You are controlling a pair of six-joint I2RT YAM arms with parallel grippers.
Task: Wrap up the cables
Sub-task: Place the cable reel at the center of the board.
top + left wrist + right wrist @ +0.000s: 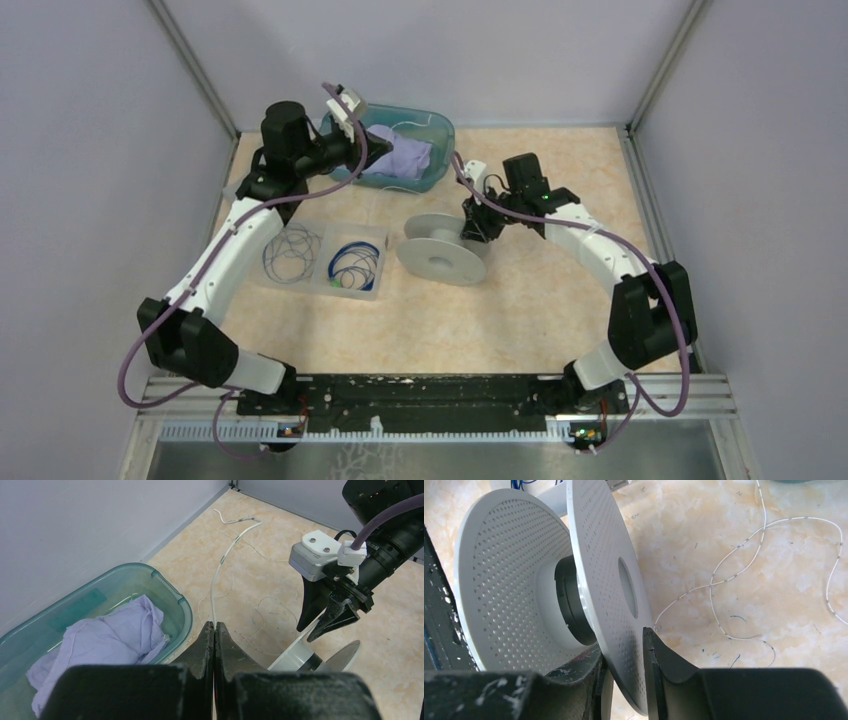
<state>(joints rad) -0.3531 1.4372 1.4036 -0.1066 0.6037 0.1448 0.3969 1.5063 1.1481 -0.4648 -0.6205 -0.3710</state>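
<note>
My left gripper (215, 626) is shut on the whitish cable (220, 560). The thin wire's free end sticks out from between its fingertips into the air. In the top view this gripper (388, 140) hovers by the teal bin. My right gripper (624, 652) is part open around one flange of the white perforated spool (514, 580), which lies on its side (445, 252). Loose loops of the whitish cable (734, 575) lie on the table beside the spool. Blue cables (352, 265) lie coiled in a clear tray (378, 240).
The teal bin (176, 596) holds a crumpled lilac cloth (110, 640) at the back of the table. The right gripper (336, 614) and the spool (305, 656) show in the left wrist view. Grey walls close in the sides and back.
</note>
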